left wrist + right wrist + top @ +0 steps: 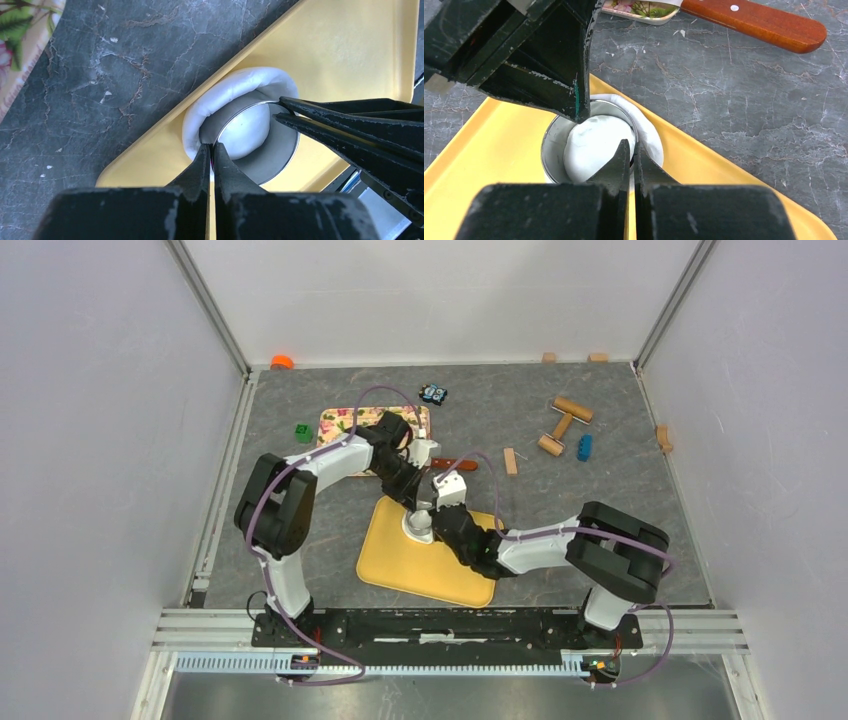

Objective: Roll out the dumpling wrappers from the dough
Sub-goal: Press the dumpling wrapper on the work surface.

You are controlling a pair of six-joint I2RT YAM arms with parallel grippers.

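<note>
Where both sets of jaws meet, the soft matte white dough [235, 90] sits flattened and roundish at the edge of the rounded yellow plastic board [350, 50], with a smooth dome inside the round metal ring [272, 160] and a thick collar bulging outside it. Left gripper [212, 152] is pinched tight on one side of the ring's rim and right gripper [632, 150] further round it, ring standing on the dough between them. Beyond the right jaws: flowered rectangular tray [639, 10], brown wooden handle [754, 20] just beside it.
</note>
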